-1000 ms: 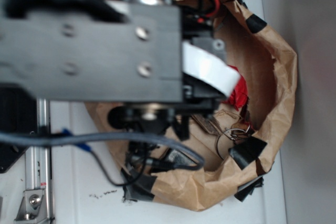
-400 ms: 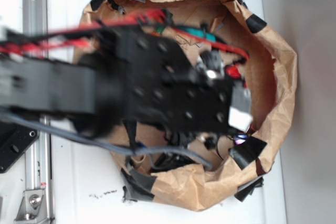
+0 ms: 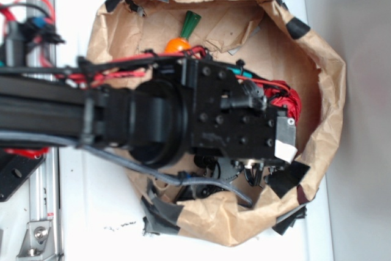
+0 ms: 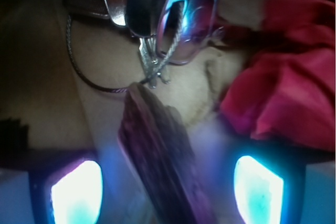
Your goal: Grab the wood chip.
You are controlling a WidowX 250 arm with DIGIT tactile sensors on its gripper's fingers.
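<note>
**Reader:** Wrist view first, please. Where is the wood chip, and what is the gripper doing?

**Describer:** Wrist view shows the wood chip (image 4: 160, 156) lying on brown paper, running from the middle of the picture down to the bottom edge, between the two glowing fingertips (image 4: 76, 192) of the gripper (image 4: 167, 190). The jaws stand wide apart, one on each side of the chip, and hold nothing.

**Reader:** What could go wrong from here?

**Describer:** I see three risks. A metal key ring with a thin wire loop (image 4: 157, 30) touches the chip's far tip, so a lift may drag it along or snag. Just right of the chip sits a crumpled red cloth (image 4: 283, 87); if the jaws close off-centre, the right finger could catch fabric instead of wood. The chip also lies flat, so the fingers could ride over it.

**Reader:** And how does the chip look?

**Describer:** Slim, flat and dark brown, with a purplish cast from the light. Rough grain runs lengthwise to a pointed far end.

**Reader:** Anything from the exterior view?

**Describer:** The arm hides the chip. It reaches into a brown paper bag (image 3: 330, 90); an orange carrot (image 3: 178, 44) lies well apart.
</note>
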